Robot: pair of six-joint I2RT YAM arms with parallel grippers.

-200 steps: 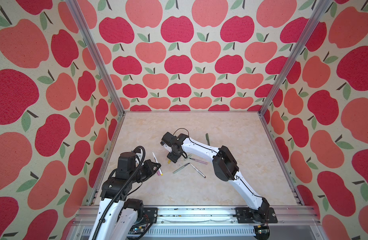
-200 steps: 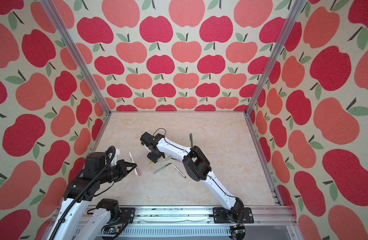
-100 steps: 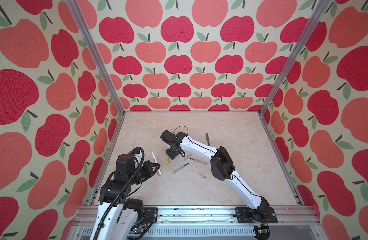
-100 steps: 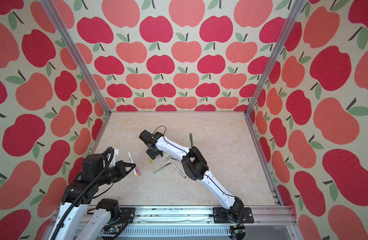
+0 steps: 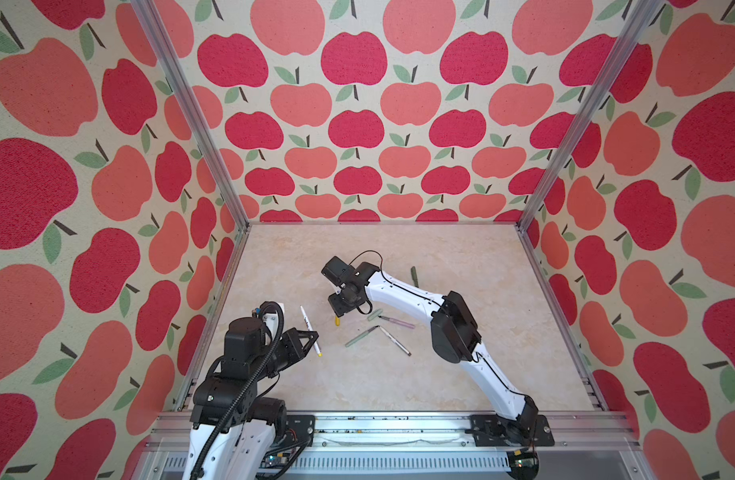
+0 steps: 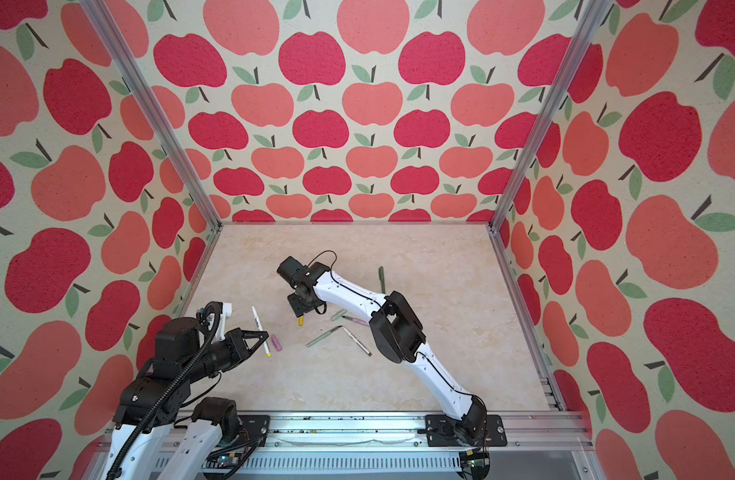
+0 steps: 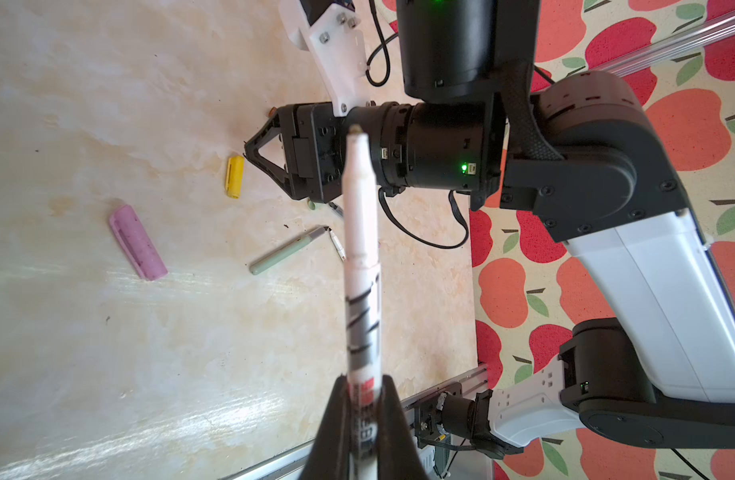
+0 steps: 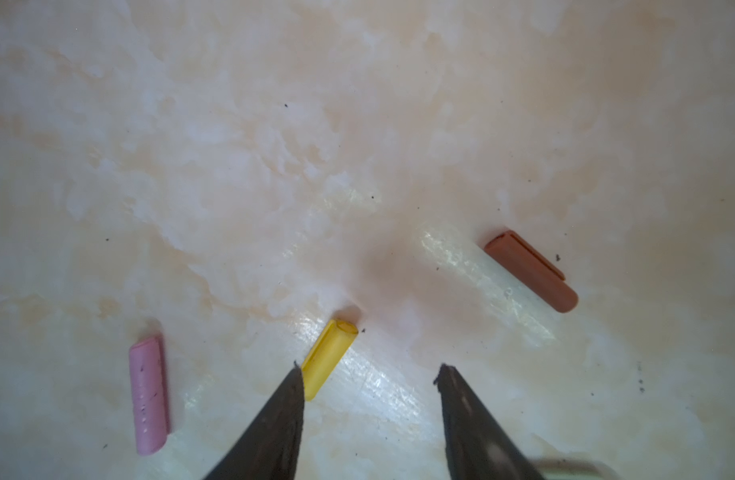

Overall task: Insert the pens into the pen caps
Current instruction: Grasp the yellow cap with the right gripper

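Observation:
My left gripper (image 5: 314,335) (image 7: 361,384) is shut on a white-grey pen (image 7: 359,249), held off the floor with its tip towards the right arm. My right gripper (image 8: 368,368) (image 5: 337,312) points down at the floor, open. The yellow pen cap (image 8: 328,357) (image 6: 300,321) lies flat just inside one fingertip (image 8: 294,380), with nothing gripped. A pink cap (image 8: 147,395) (image 6: 277,342) and a brown cap (image 8: 532,270) lie to either side. A pale green pen (image 5: 359,336), another white-grey pen (image 5: 395,340), a pink pen (image 5: 397,321) and a pale green cap (image 5: 375,314) lie under the right forearm.
A dark green pen (image 5: 414,276) lies alone further back on the marble floor (image 5: 461,249). Apple-print walls and metal corner posts (image 5: 191,116) close in three sides. A metal rail (image 5: 399,424) carrying both arm bases runs along the front edge.
The right gripper has shifted slightly left and moved back, uncovering more of the yellow cap. The left arm has drifted a little with the pen still held.

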